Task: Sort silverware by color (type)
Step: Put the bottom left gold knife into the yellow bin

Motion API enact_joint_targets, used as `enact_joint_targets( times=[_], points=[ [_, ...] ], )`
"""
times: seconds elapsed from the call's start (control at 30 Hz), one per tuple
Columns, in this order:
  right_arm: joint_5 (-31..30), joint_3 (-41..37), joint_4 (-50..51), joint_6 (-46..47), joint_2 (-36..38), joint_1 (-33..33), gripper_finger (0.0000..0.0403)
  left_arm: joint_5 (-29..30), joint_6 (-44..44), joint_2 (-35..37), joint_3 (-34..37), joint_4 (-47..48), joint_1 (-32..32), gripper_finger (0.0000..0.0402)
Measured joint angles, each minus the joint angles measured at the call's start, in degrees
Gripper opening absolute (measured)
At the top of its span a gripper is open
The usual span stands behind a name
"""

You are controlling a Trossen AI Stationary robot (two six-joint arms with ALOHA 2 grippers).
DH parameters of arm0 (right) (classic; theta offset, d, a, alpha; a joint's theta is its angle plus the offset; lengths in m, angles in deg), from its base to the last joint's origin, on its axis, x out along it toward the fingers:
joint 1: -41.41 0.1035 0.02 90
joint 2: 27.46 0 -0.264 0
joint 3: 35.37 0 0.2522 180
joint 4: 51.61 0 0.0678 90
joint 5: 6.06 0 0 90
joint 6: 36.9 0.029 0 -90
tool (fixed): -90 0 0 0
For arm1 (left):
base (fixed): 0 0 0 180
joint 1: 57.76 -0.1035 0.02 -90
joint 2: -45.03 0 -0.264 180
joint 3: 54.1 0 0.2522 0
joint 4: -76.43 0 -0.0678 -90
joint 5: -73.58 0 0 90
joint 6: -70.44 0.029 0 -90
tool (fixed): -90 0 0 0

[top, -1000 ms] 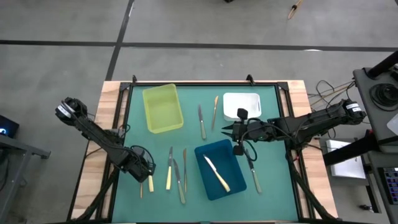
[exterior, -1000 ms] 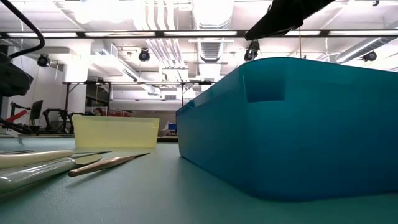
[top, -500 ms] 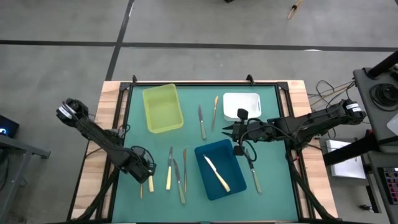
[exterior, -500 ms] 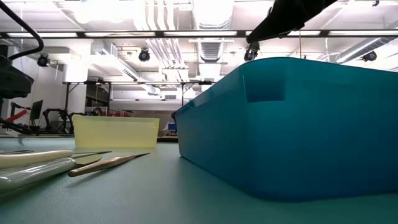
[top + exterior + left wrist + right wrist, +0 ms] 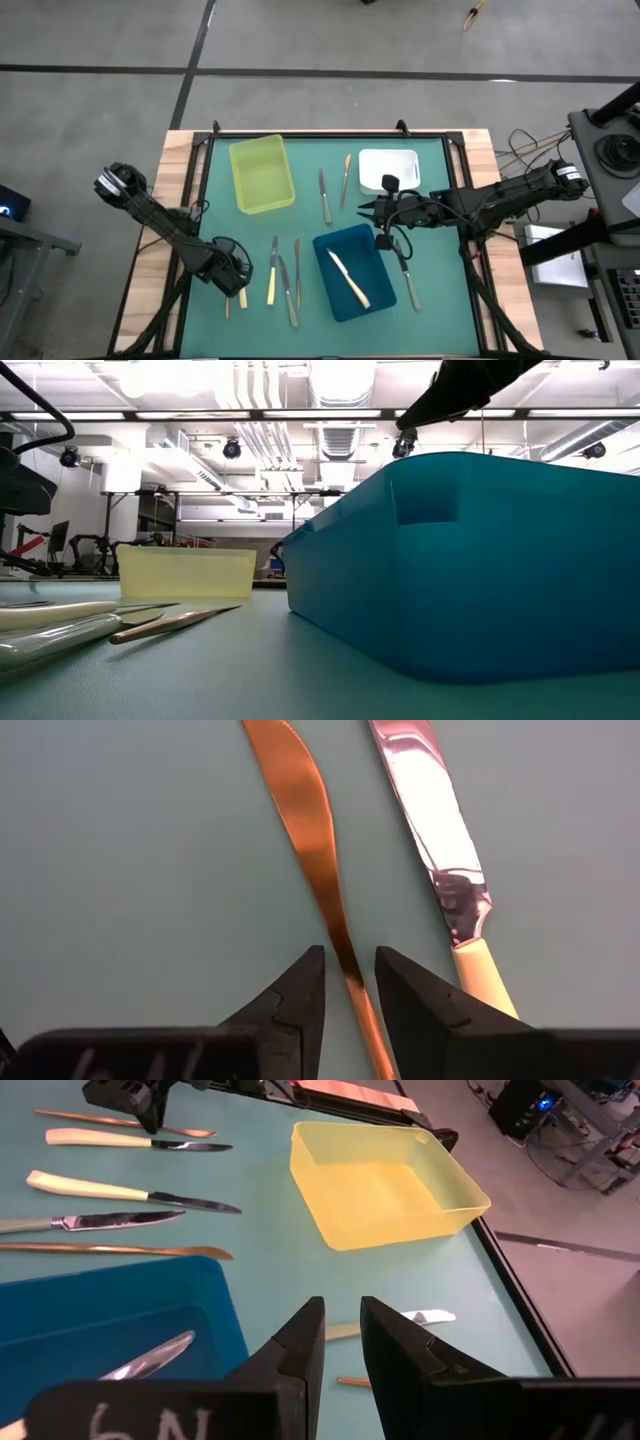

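Note:
Several knives lie flat on the green mat. My left gripper [image 5: 233,273] is low at the near left, open by a narrow gap. Its fingers stand on either side of a thin gold-copper knife [image 5: 318,850], with mat showing on both sides of it. A silver-bladed, cream-handled knife [image 5: 440,860] lies just beside that one. My right gripper [image 5: 372,210] hovers over the blue tray's far rim [image 5: 335,238], empty, with a narrow gap between its fingers [image 5: 342,1350]. One cream-handled knife [image 5: 350,278] lies inside the blue tray.
A yellow tray [image 5: 262,173] stands far left of centre and a white tray [image 5: 388,168] far right. Loose knives lie near centre-left [image 5: 271,272] [image 5: 287,290] [image 5: 297,260], in the far middle [image 5: 324,195] [image 5: 346,180], and right of the blue tray [image 5: 407,275].
My left gripper has hardly moved, still over the gold-copper knife. The knives have not moved.

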Motion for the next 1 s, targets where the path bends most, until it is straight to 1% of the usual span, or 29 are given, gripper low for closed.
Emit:
enact_joint_targets(
  times=[0.17,0.23,0.4,0.43,0.77,0.9,1.0],
  points=[
    [0.0,0.0,0.0,0.0,0.0,0.0,0.0059,-0.3,0.0,0.0,0.1,-0.1,0.0,0.0075],
    [0.0,0.0,0.0,0.0,0.0,0.0,0.0059,-0.3,0.0,0.0,0.1,-0.1,0.0,0.0068],
    [0.0,0.0,0.1,0.0,0.0,0.0,0.0059,-0.2,0.0,0.0,0.1,-0.6,-0.1,0.0012],
    [0.0,0.0,0.1,0.0,0.0,0.0,0.0059,-0.2,-0.1,0.0,0.1,-0.6,-0.1,0.0007],
    [0.0,0.0,1.3,0.0,0.0,0.0,0.0059,0.1,-0.4,0.4,-0.7,0.7,0.0,0.0001],
    [0.0,0.0,1.4,0.0,0.0,0.0,0.0059,-0.5,-0.4,1.5,-3.1,7.4,0.1,0.0001],
    [0.0,0.0,1.4,0.0,0.0,0.0,0.0059,1.9,-0.2,3.3,-5.4,11.1,0.0,0.0000]
  ],
)
